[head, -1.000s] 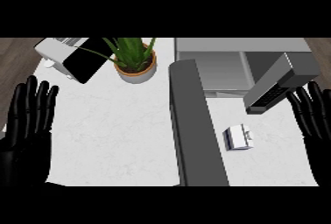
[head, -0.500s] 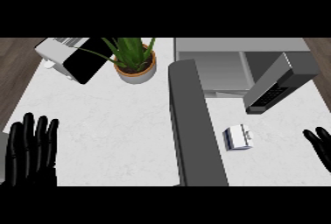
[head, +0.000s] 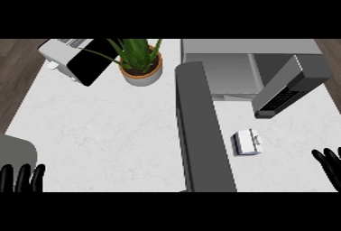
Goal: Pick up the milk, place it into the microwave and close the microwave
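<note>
The milk is a small white and blue carton lying on the white counter, just right of the microwave's open door. The microwave stands at the back right with its cavity open toward me. My right hand shows only as straight fingertips at the lower right edge, well right of the milk and apart from it. At the lower left edge my left hand also shows as upright fingertips, far from the milk. Neither hand holds anything.
A potted plant stands at the back centre, left of the microwave. A toaster with a dark side sits at the back left corner. The long dark door cuts the counter into a left and a right part.
Both hands have slid down toward the lower edge over the last second; now only their fingertips show. The milk and the door have not moved.
</note>
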